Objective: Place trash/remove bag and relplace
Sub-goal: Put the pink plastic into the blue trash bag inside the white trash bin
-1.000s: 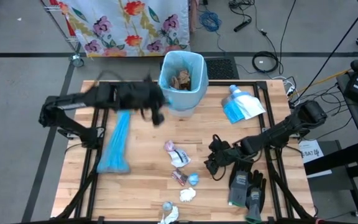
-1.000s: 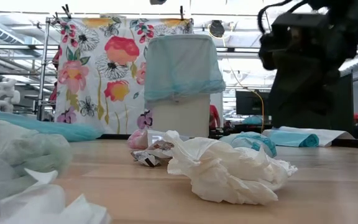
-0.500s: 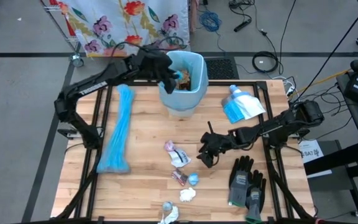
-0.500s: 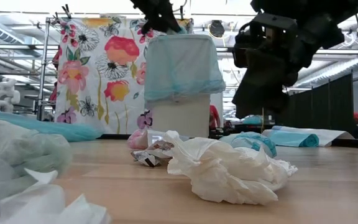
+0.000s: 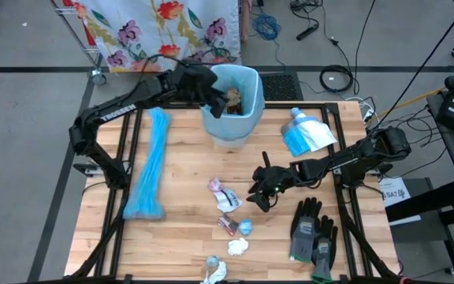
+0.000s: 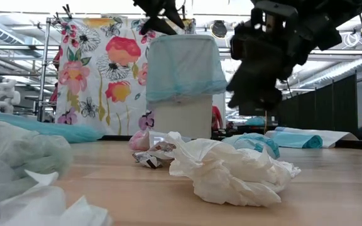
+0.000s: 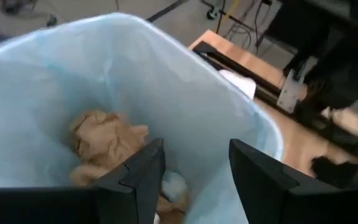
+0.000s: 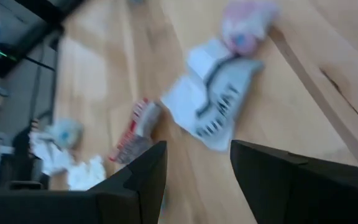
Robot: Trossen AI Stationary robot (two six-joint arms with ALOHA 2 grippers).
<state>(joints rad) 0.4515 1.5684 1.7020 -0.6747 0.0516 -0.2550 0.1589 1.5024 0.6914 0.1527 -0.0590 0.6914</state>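
The white bin (image 5: 231,102), lined with a light blue bag (image 7: 185,93), stands at the table's far middle. Crumpled brown paper (image 7: 104,140) and a small blue-white scrap (image 7: 176,185) lie inside. My left gripper (image 5: 215,93) hangs open over the bin's left rim, holding nothing. Trash scraps lie on the table's near middle: a white wrapper (image 8: 213,106), a red wrapper (image 8: 135,130), a blue wad (image 5: 245,227) and white tissue (image 5: 237,246). My right gripper (image 5: 260,189) hovers open just right of the white wrapper (image 5: 225,196), touching nothing.
A long rolled blue bag (image 5: 150,166) lies along the table's left side. A blue-and-white packet (image 5: 306,134) lies at the far right, and grey-black gloves (image 5: 314,233) at the near right. A flowered cloth (image 5: 164,28) hangs beyond the far edge.
My left gripper has swung from just in front of the bin to the bin's mouth and has opened there; the blue scrap seen at its fingertips half a second ago is gone from them. My right gripper has moved toward the table's left, nearer the scraps, and rolled.
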